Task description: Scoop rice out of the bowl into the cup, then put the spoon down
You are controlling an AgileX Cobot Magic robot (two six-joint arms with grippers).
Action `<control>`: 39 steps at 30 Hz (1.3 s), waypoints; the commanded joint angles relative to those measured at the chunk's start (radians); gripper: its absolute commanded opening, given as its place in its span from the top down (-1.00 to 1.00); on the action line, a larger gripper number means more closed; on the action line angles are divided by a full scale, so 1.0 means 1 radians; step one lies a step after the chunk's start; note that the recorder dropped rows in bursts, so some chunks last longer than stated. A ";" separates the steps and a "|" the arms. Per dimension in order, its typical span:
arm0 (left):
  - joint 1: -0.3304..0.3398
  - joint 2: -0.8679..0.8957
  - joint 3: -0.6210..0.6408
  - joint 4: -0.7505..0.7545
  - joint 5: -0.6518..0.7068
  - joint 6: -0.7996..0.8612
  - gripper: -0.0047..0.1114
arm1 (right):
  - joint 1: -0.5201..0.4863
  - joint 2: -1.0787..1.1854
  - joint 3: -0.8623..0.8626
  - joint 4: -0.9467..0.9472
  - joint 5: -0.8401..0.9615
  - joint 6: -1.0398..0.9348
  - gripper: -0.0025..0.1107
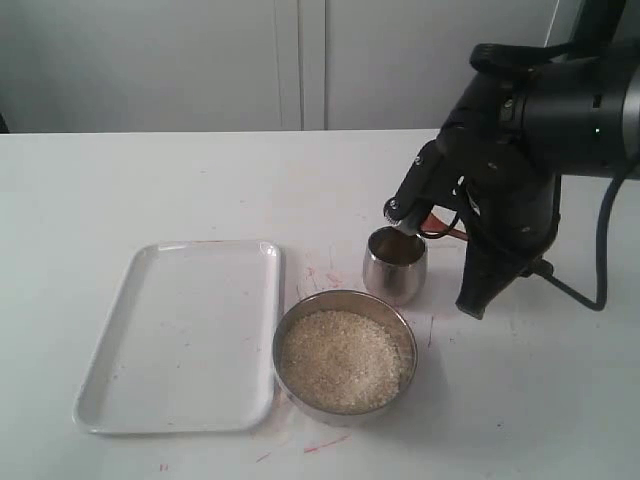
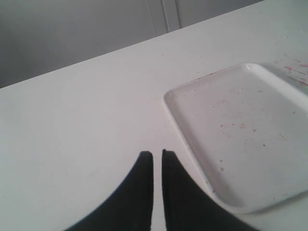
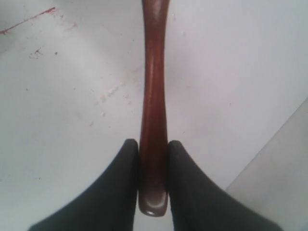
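Spoon (image 3: 154,96) at cup (image 1: 395,262), just far-right of bowl (image 1: 280,345).
Right gripper (image 3: 154,144) clamped on handle end for reach, head apparently at cup mouth to tip rice (image 1: 342,360); bowl mostly full.

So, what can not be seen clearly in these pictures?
- Spoon head: cut off by the top edge in the right wrist view, and hidden behind the right gripper in the exterior view.
- How full the cup is: in the exterior view, the gripper and the cup's own wall cover the inside.
- Left gripper: outside the exterior view, and cut by the bottom edge in the left wrist view.
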 commanded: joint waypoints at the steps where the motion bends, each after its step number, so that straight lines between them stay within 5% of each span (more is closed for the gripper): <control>1: 0.002 0.001 -0.003 0.000 -0.005 -0.005 0.67 | -0.005 -0.001 -0.008 -0.034 0.000 -0.050 0.96; 39: 0.002 0.001 -0.003 0.000 -0.005 -0.005 0.67 | -0.004 -0.001 -0.008 -0.237 -0.004 -0.296 0.96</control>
